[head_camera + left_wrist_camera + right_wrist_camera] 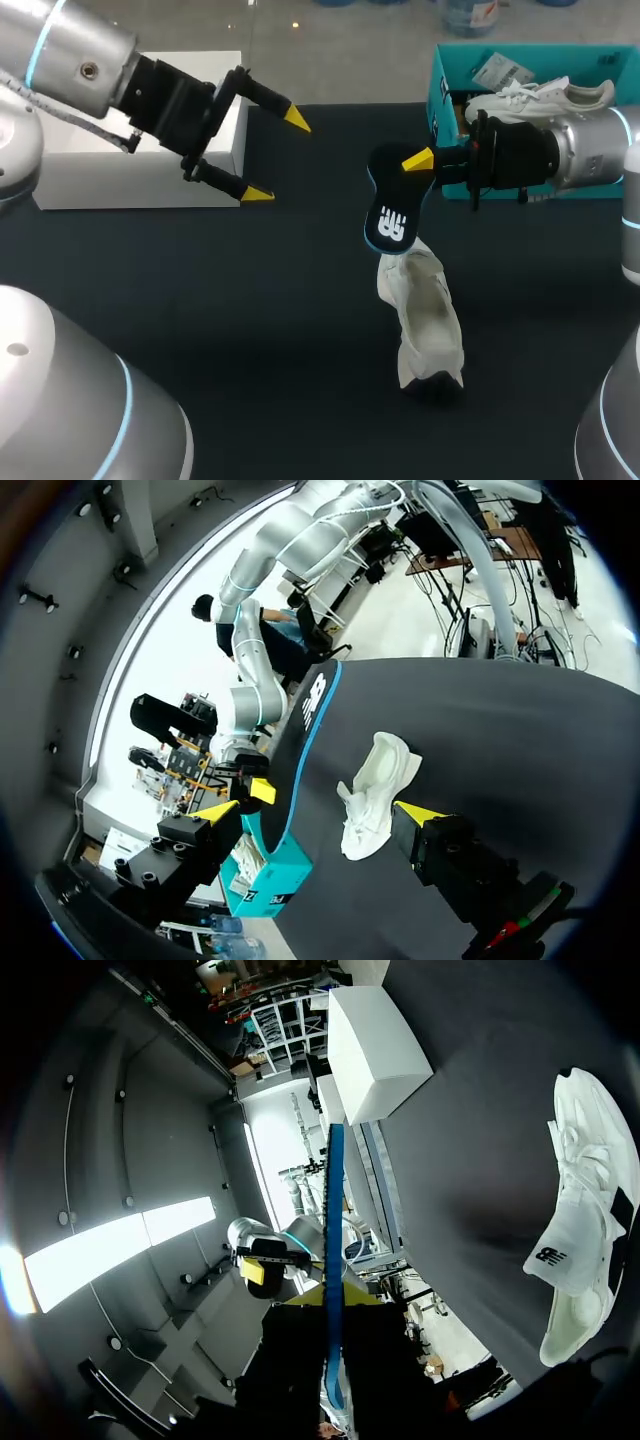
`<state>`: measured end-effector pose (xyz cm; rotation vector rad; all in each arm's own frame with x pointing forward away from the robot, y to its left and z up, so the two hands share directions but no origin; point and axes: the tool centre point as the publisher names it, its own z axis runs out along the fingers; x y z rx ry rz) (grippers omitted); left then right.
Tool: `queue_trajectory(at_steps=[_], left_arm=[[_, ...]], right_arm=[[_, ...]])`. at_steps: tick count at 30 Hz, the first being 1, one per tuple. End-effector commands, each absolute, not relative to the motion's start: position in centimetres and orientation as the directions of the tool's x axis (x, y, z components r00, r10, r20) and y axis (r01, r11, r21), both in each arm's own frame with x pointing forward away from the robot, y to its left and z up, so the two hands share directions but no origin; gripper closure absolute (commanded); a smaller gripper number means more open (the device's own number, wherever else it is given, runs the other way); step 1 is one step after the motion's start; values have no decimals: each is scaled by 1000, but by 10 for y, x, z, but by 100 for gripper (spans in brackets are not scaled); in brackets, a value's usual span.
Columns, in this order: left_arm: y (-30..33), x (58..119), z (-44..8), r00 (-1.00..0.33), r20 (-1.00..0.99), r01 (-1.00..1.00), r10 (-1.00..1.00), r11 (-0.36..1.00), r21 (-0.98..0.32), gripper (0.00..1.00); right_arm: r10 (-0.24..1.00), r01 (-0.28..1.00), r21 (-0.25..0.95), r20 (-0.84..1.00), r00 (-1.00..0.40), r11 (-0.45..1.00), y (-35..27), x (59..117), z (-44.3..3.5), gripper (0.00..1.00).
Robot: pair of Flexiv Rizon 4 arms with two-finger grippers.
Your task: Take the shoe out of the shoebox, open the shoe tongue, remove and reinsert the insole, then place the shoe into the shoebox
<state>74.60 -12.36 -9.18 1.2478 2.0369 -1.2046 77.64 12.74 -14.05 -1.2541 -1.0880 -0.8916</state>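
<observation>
The right hand [410, 165] is gripping the insole [392, 215] dangling over the shoe's [425, 320] far end; the open left hand [278, 157] is hovering well apart.

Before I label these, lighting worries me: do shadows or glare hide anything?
Head view: the near end of the shoe is lost in shadow on the table. Left wrist view: shoe evenly lit, no glare. Right wrist view: pale sheen on the table beside the white box.

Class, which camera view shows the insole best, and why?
The head view: the insole faces the camera, logo and outline visible. The left wrist view shows it obliquely; the right wrist view only edge-on, a thin blue strip.
</observation>
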Motion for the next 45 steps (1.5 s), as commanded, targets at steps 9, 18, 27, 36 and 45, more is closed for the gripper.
queue_trajectory(at_steps=[9,18,27,36,45], left_arm=[[-123,744,-95,-482,-772,876,414,204,-438,0],[-162,739,-108,-536,-784,844,313,190,-502,0],[-199,739,-115,-478,-830,876,288,99,-471,0],[-230,749,-113,-425,-859,904,284,100,-415,0],[-253,759,-124,-413,-866,910,283,85,-406,0]], right_arm=[[57,953,-277,961,271,126,128,776,-140,100],[57,953,-277,961,271,126,128,776,-140,100],[57,953,-277,961,271,126,128,776,-140,100],[57,953,-277,961,271,126,128,776,-140,100],[57,953,-277,961,271,126,128,776,-140,100]])
